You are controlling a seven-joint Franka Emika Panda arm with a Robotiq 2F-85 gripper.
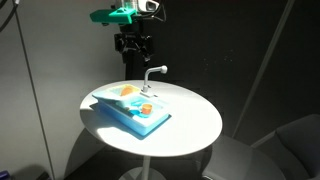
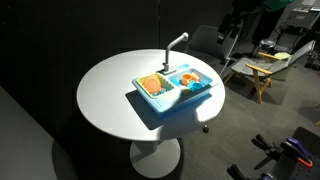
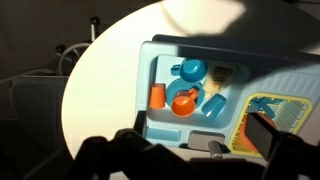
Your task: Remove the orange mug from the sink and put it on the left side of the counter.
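The orange mug (image 3: 184, 102) lies in the light-blue sink (image 3: 166, 120) of the blue toy unit, its handle away from the faucet side. It shows as a small orange spot in an exterior view (image 1: 146, 109). An orange cup (image 3: 157, 96) lies just beside it. The counter (image 3: 262, 108) is the flat blue top next to the basin, with a yellow dish rack and an orange plate on it. My gripper (image 3: 200, 140) hangs high above the unit, open and empty, with its dark fingers framing the bottom of the wrist view. It also shows above the faucet in an exterior view (image 1: 133, 47).
The sink also holds blue toy dishes (image 3: 190, 70) and a pale yellowish item (image 3: 220, 72). The curved grey-white faucet (image 1: 152, 75) rises at the unit's back edge. The unit sits on a round white table (image 2: 110, 100). A wooden chair (image 2: 262, 68) stands beyond it.
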